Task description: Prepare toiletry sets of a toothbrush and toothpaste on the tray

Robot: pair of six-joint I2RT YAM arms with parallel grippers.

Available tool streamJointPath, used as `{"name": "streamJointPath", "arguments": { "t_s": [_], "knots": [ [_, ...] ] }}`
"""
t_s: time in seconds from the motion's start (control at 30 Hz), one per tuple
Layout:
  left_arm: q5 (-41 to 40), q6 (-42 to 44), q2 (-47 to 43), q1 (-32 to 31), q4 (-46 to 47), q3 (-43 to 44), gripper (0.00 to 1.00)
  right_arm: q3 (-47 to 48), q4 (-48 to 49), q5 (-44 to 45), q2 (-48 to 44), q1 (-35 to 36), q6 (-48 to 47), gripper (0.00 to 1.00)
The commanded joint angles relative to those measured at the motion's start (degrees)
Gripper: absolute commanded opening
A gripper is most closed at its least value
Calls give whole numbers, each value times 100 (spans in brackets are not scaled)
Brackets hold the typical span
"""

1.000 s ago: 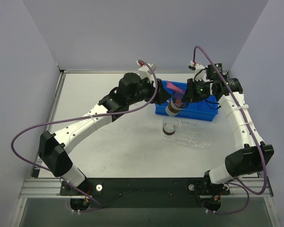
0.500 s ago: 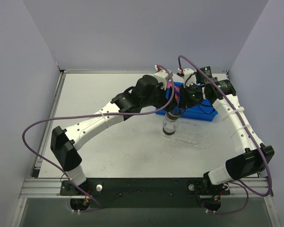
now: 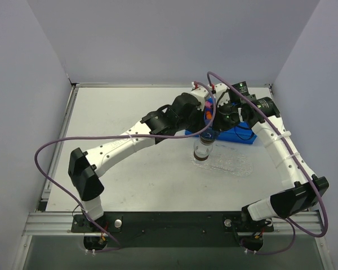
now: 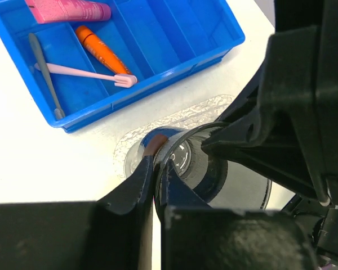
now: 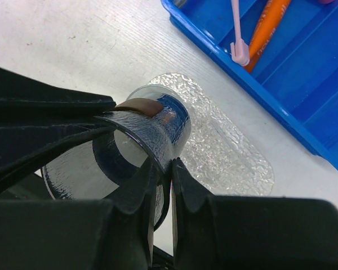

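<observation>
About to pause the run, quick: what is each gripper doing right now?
Left gripper: shut on the rim of the clear round plastic cup.
Right gripper: shut on the same cup's rim.

Our white-and-black left arm reaches diagonally across to the far middle. Our white-and-black right arm runs up the right side and bends inward to meet it, so the wrists sit close together. Our left gripper pinches its black fingers onto the rim of a clear plastic cup. Our right gripper pinches the same rim from the other side.
</observation>
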Motion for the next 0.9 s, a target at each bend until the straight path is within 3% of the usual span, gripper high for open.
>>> {"name": "streamJointPath", "arguments": {
  "t_s": [0.0,0.07,0.13,0.27,0.37,0.5,0.87],
  "knots": [
    [181,151,31,-17,-119,380,0,178,114,260,-226,108,-52,0],
    [181,98,31,-35,-119,432,0,222,114,472,-200,231,54,0],
    [67,2,48,-43,-172,494,0,240,140,822,-182,327,290,7],
    [-231,-218,57,-61,-278,643,0,223,245,1245,-208,346,923,21],
    [-442,-376,57,-61,-330,635,0,91,421,1404,-322,354,1397,38],
    [-749,-622,48,-52,-400,652,0,-23,676,1527,-498,363,1943,48],
    [-1911,-1519,-180,-61,-419,522,0,-357,817,1651,-630,530,2805,49]
  ]
}}
